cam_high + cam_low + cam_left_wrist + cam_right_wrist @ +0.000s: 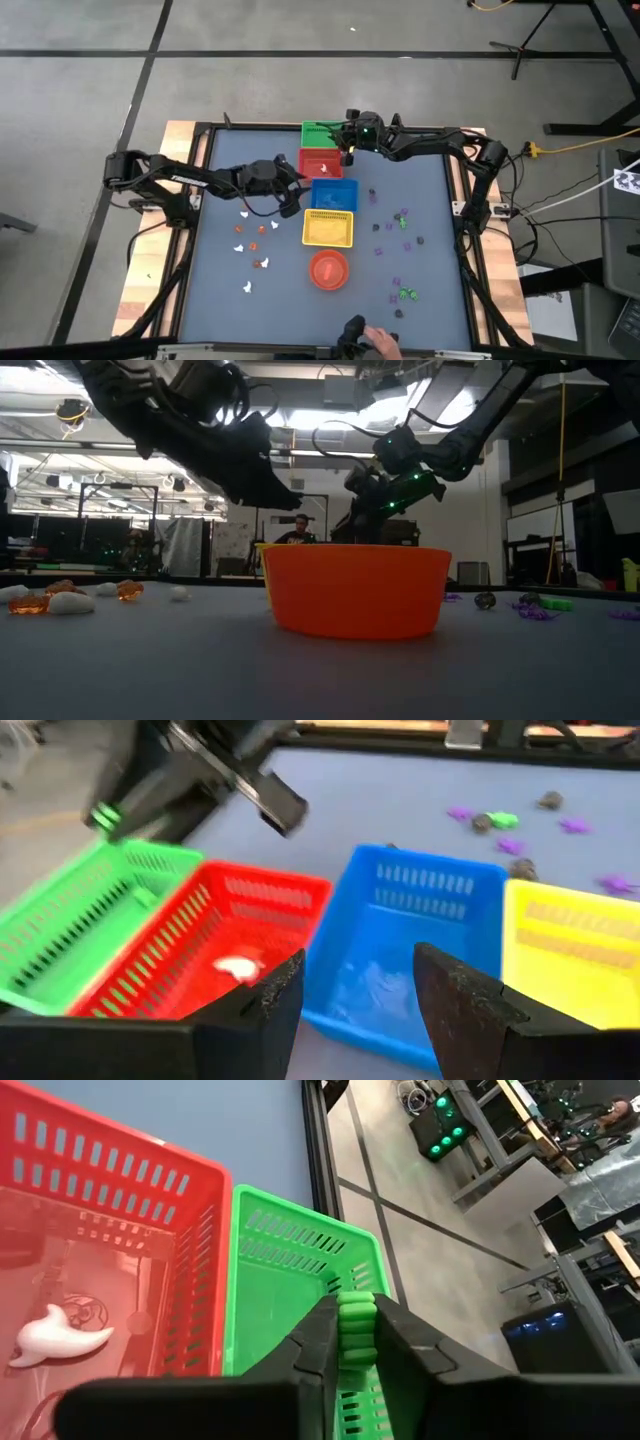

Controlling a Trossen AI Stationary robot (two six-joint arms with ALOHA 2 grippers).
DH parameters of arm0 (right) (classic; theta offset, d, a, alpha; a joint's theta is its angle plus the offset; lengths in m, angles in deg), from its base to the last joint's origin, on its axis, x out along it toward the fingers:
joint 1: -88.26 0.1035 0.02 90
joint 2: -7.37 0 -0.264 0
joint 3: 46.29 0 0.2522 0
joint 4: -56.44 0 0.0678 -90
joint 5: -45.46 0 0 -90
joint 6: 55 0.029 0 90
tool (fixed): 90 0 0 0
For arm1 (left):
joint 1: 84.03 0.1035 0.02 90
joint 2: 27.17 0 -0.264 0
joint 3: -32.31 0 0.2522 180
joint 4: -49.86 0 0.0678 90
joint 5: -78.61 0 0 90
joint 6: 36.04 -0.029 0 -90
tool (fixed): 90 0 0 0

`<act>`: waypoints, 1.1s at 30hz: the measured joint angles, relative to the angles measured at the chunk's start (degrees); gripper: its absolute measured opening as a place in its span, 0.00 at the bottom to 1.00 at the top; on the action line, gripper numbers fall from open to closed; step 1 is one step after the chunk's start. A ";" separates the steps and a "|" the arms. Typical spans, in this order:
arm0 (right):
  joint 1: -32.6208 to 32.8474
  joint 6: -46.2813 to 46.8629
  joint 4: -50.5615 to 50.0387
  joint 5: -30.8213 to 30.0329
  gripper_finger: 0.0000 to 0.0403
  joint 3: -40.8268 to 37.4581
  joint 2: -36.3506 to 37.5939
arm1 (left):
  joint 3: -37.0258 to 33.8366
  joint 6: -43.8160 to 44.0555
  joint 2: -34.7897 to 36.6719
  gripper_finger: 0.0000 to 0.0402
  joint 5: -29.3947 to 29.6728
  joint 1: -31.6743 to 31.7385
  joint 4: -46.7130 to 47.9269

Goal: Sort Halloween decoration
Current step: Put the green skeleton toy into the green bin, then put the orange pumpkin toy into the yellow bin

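A row of baskets runs down the table's middle: green [318, 133], red [320, 164], blue [334, 194] and yellow [328, 229]. My right gripper [355, 1305] hangs over the green basket [290, 1270], shut on a small green ridged trinket [355, 1330]. A white trinket [55, 1340] lies on the red basket's floor. My left gripper [360, 1005] stands open with nothing between its fingers, at the blue basket's [420, 920] left side. White and orange trinkets [252, 240] lie on the table's left, purple, dark and green ones [400, 225] on its right. My right gripper pinches the green trinket by its two sides [355, 1342] between its two fingers. The fingers slant downward from the table's right side. The trinket is lifted clear, above the inside of the green basket.
A round orange bowl [328, 268] stands near the front edge, below the yellow basket. A person's hand [378, 340] shows at the table's near edge. The table's dark frame [200, 200] rims the blue mat.
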 joint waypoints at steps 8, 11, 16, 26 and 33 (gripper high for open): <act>0.00 0.13 -0.50 -6.17 0.35 0.00 0.00 | 0.00 6.83 8.17 0.43 -0.02 -3.32 16.33; -0.02 0.17 -0.50 -6.56 0.39 0.00 0.00 | 0.00 6.93 10.62 0.43 0.00 -4.08 20.53; 0.00 0.17 -0.60 -6.54 0.41 0.00 0.00 | -0.02 6.93 12.62 0.43 -2.35 -5.11 26.59; 0.00 0.17 -1.04 -6.54 0.41 0.00 0.00 | -0.02 8.85 12.65 0.43 -16.10 -8.08 44.15; 0.00 0.20 -2.22 -6.54 0.41 0.00 0.02 | -0.02 8.71 12.63 0.43 -15.67 -10.65 50.74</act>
